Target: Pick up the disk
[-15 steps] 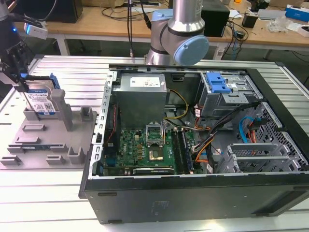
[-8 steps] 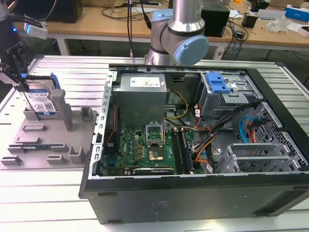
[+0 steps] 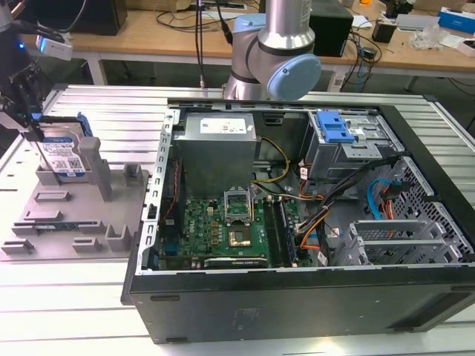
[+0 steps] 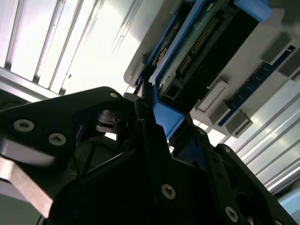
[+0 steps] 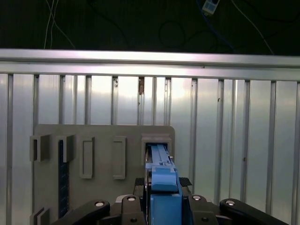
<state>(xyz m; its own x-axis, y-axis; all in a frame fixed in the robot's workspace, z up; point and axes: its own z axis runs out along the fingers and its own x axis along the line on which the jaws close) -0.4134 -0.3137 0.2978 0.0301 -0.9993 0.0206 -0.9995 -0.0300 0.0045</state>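
Observation:
The disk (image 3: 68,153) stands on edge at the back of the grey fixture tray (image 3: 74,222), at the exterior view's left; its blue-and-white label and blue side rail show. My gripper (image 3: 31,122) comes down on it from above, its dark fingers on either side of the disk's upper edge. In the first wrist view the blue rail of the disk (image 5: 159,159) sits tight between the fingers (image 5: 139,182) of the gripper (image 5: 164,183). The second wrist view shows the disk's dark connector side (image 4: 211,42) with the gripper (image 4: 154,108) shut on its blue rail. The disk's lower edge looks level with the tray slot.
A grey post (image 3: 102,174) rises from the tray close beside the disk. An open computer case (image 3: 297,222) lies to the exterior view's right of the tray, with its blue-fronted drive cage (image 3: 334,130). The arm's base (image 3: 274,52) stands behind the case. The slatted metal table (image 3: 44,297) extends around.

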